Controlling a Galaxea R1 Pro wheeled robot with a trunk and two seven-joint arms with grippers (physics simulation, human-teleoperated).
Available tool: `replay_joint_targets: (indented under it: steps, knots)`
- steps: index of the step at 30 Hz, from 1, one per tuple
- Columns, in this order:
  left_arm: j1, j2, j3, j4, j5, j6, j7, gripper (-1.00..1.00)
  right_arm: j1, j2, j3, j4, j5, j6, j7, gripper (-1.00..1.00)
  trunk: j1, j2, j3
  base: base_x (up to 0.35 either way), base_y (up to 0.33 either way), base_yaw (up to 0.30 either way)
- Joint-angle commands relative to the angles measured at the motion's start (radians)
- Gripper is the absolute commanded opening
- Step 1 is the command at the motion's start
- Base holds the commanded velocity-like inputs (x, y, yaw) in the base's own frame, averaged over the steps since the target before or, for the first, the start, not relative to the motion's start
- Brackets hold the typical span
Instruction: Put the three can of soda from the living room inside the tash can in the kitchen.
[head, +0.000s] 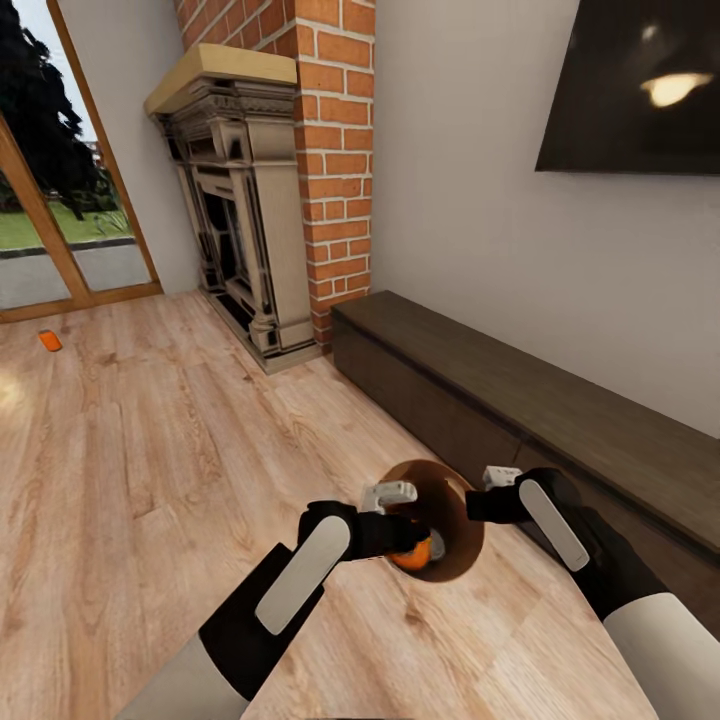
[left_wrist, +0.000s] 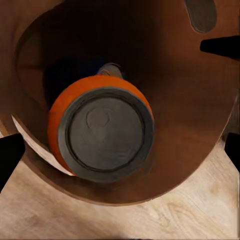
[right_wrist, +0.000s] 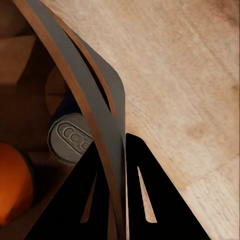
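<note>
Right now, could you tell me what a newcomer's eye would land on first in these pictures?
Probably the bin held up between both arms, the right gripper clamped on its rim, with an orange can and a blue can inside. Next, the brick chimney and fireplace beyond, and another orange can on the floor by the glass doors.

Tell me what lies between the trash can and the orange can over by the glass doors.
Bare wood floor, seen in the head view, separates the trash can from the orange can.

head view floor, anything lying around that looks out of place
Yes: one orange can lies on its side on the wood floor near the glass doors, far from the trash can, where another orange can already sits.
</note>
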Motion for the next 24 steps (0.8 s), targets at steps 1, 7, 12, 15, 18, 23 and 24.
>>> replay_joint_targets:
  steps: [1, 7, 12, 15, 18, 23, 24]
  knots:
    - [0.002, 0.005, -0.001, -0.021, 0.000, -0.034, 0.001, 1.00, 0.000, 0.001, 0.000, -0.001, -0.037, 0.000, 0.006, -1.00, 0.000, 0.000, 0.000, 0.000, 0.000, 0.000]
    - [0.018, 0.026, 0.009, -0.119, 0.000, -0.084, 0.002, 1.00, -0.001, 0.001, 0.001, -0.002, -0.035, 0.000, 0.006, -1.00, 0.000, 0.000, 0.000, 0.000, 0.000, 0.000]
    - [0.026, 0.041, 0.010, -0.164, -0.001, -0.092, 0.001, 1.00, -0.001, 0.002, 0.002, -0.002, -0.034, 0.000, 0.006, -1.00, 0.000, 0.000, 0.000, 0.000, 0.000, 0.000]
    - [0.026, 0.041, 0.013, -0.173, 0.000, -0.093, 0.002, 1.00, -0.001, 0.002, 0.002, -0.001, -0.035, 0.000, 0.006, -1.00, -0.001, 0.000, 0.008, 0.000, 0.000, 0.000]
    - [0.027, 0.043, 0.013, -0.191, 0.000, -0.094, 0.008, 1.00, -0.001, 0.002, 0.002, -0.001, -0.035, 0.000, 0.006, -1.00, -0.002, 0.001, 0.019, 0.000, 0.000, -0.002]
    - [0.066, 0.056, 0.039, -0.268, 0.000, -0.096, 0.007, 1.00, -0.001, 0.002, 0.004, 0.005, -0.033, 0.000, 0.006, -1.00, -0.005, 0.002, 0.039, 0.000, 0.000, -0.186]
    - [0.070, 0.057, 0.043, -0.279, 0.000, -0.099, 0.006, 1.00, -0.001, 0.003, 0.005, 0.008, -0.032, 0.000, 0.006, -1.00, -0.005, 0.002, 0.043, 0.000, 0.000, -0.278]
